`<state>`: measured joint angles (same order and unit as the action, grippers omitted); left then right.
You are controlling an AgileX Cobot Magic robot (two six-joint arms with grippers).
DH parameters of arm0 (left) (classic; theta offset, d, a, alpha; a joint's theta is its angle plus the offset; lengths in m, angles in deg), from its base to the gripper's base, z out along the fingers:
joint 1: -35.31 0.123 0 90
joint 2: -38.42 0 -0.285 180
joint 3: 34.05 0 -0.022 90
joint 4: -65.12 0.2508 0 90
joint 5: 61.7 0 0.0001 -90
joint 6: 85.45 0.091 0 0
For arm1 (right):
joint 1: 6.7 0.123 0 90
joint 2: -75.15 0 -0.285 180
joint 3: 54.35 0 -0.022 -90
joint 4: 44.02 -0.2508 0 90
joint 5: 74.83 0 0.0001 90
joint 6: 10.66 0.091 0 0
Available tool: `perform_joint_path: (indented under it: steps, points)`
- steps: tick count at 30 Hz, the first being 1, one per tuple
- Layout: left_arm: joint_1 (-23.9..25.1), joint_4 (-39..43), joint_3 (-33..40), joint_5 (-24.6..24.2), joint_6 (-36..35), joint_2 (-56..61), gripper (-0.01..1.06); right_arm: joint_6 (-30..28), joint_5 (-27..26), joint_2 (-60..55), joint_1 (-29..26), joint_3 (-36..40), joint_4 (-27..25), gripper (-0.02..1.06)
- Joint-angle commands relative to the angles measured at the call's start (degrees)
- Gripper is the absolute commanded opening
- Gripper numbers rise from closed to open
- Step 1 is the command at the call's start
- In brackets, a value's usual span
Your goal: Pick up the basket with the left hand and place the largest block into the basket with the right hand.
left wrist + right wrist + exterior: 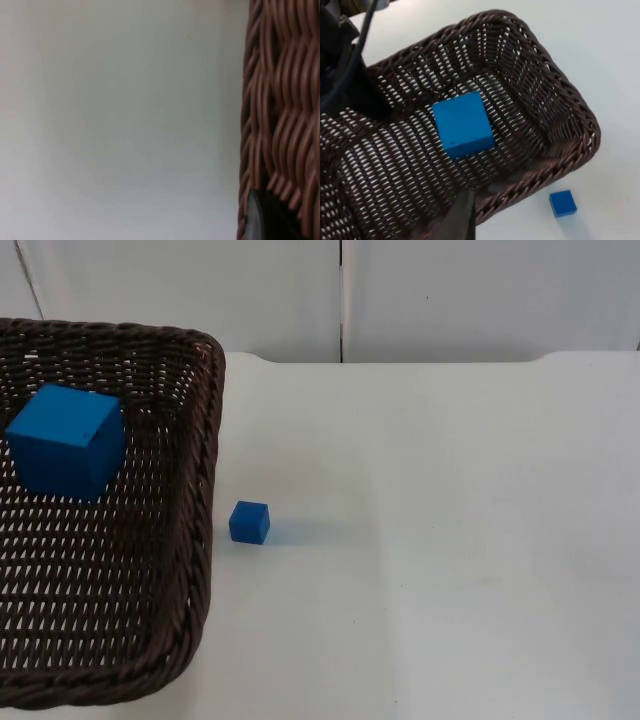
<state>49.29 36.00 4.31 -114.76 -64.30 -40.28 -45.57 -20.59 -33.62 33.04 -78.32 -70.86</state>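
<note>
Item 1, big block (65, 440): blue, 1 pc, lying inside the basket (205, 490), upper left of the top view. We judge the placing step done.

Item 2, basket: dark brown wicker, 1 pc, takes the left side of the top view. We can't tell whether it's lifted or resting on the table (450, 540). In the right wrist view the big block (462, 124) sits mid-floor of the basket (555, 100), apart from the walls.

Item 3, small block (249, 522): blue, 1 pc, on the table just beside the basket's right rim, not touching; also in the right wrist view (563, 203).

Item 4, left gripper: a fingertip (267, 217) sits against the basket weave (280, 100); we can't tell if it's clamped.

Item 5, right gripper: above the basket, one fingertip (460, 220) in view, holding nothing; spread or pressed together, can't tell.

Risks, as we judge them: if the basket tilts, the big block could slide to a wall or tip out. The basket could nudge the small block when set down, since the rim is so near.

Count: 2 blocks, 1 basket, 2 grippers.
</note>
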Motion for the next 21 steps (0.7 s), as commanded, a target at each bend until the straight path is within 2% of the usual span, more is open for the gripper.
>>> perform_joint_path:
  steps: [1,10,15,21]
  points:
    - [0.11,-1.45,-0.23,0.28,0.04,0.61,0.0,-0.66,-1.38,2.25,-0.16,1.45,-0.27,0.92]
    - [0.11,-2.71,-0.23,1.09,0.48,0.28,0.0,-0.66,-2.9,4.18,-0.16,3.03,-0.16,0.92]
    - [-1.0,-8.63,-0.23,1.51,4.27,-1.85,0.0,-0.66,-3.02,4.18,-0.16,3.03,-0.16,0.92]
    - [-8.54,-12.77,-0.23,7.56,5.13,-6.39,0.0,-0.66,-3.0,4.18,-0.16,3.03,0.01,0.92]
